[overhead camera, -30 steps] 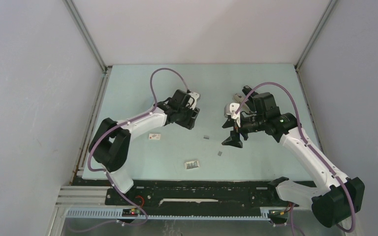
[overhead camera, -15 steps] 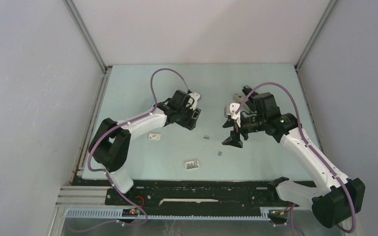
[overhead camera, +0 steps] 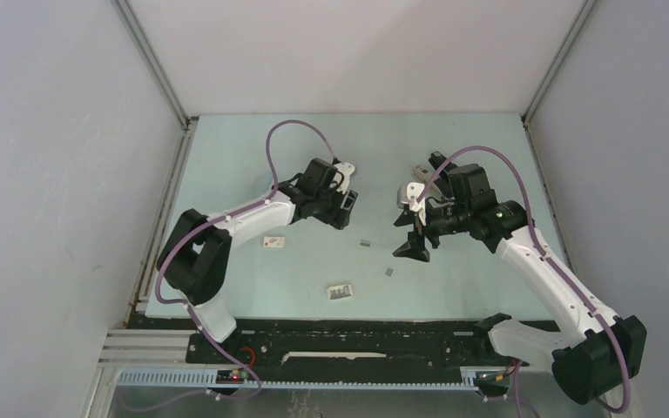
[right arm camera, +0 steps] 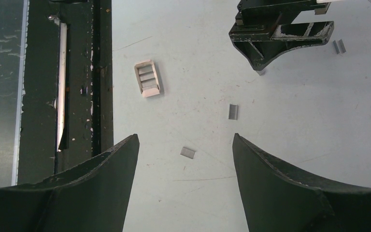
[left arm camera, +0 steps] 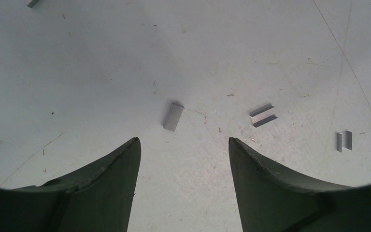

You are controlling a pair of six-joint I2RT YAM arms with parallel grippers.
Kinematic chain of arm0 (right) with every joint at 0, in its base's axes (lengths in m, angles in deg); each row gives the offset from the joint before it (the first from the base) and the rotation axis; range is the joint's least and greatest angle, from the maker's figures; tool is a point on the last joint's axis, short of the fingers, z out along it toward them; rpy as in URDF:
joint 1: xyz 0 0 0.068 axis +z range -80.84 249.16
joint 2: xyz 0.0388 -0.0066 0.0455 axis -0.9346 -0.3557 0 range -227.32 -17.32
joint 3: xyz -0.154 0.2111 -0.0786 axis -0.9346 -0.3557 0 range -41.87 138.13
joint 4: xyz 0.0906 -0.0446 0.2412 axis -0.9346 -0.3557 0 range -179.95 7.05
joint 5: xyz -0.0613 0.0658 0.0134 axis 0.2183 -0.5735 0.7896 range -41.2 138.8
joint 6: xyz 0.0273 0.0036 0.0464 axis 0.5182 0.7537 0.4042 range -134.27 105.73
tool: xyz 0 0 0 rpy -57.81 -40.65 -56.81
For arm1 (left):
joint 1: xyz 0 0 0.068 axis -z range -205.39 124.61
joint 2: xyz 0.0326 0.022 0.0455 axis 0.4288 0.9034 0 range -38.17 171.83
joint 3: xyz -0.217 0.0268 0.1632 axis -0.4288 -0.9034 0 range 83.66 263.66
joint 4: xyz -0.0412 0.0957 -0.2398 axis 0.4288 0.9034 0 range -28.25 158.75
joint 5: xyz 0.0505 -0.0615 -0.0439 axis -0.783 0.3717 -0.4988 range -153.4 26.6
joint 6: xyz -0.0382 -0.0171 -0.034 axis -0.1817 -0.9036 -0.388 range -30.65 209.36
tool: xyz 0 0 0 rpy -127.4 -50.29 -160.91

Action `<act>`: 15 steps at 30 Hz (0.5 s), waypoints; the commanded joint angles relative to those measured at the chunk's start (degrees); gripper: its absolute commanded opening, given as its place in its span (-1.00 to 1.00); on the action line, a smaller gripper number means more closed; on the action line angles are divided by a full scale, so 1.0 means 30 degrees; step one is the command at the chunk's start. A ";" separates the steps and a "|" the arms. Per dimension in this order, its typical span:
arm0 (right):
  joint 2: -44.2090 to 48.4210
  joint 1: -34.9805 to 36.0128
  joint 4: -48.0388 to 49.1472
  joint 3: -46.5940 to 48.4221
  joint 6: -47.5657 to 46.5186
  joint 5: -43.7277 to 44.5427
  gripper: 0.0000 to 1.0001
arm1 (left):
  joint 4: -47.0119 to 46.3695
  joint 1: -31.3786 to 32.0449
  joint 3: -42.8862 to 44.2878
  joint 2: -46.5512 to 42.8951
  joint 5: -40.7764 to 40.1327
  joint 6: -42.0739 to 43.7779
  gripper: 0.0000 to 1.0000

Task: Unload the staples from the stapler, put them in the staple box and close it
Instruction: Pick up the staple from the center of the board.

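Observation:
Short silver staple strips lie loose on the pale green table. In the left wrist view, one staple strip (left arm camera: 174,117) lies just ahead of my open, empty left gripper (left arm camera: 183,145), with a second strip (left arm camera: 263,115) and a third strip (left arm camera: 344,140) to its right. In the right wrist view, one strip (right arm camera: 188,152) lies between the tips of my open, empty right gripper (right arm camera: 186,142), and another strip (right arm camera: 233,111) lies beyond. From above, two strips (overhead camera: 365,244) (overhead camera: 388,272) lie between the left gripper (overhead camera: 340,212) and the right gripper (overhead camera: 411,248). I cannot make out a stapler.
A small white-and-grey box (overhead camera: 340,292) lies near the front edge, also in the right wrist view (right arm camera: 148,77). A small white-and-pink block (overhead camera: 273,241) lies by the left forearm. The black rail (right arm camera: 77,96) runs along the near table edge. Grey walls enclose the table.
My left gripper has opened slightly wider. The right arm and the staples have not visibly moved.

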 commanded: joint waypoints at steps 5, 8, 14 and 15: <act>0.0412 0.0195 0.0365 -0.0080 0.0027 -0.0084 0.60 | -0.0280 -0.0065 -0.0335 0.0248 0.0114 0.0113 0.44; 0.0368 0.0193 0.0363 -0.0072 0.0013 -0.0055 0.61 | -0.0041 -0.0061 0.0026 0.0487 0.0114 0.0188 0.43; 0.0357 0.0192 0.0362 -0.0085 0.0027 -0.0014 0.60 | 0.1132 -0.0037 0.1667 0.1732 0.0143 0.0332 0.40; 0.0354 0.0207 0.0357 -0.0082 0.0022 -0.0025 0.60 | 0.1453 -0.0035 0.2038 0.2016 0.0121 0.0386 0.39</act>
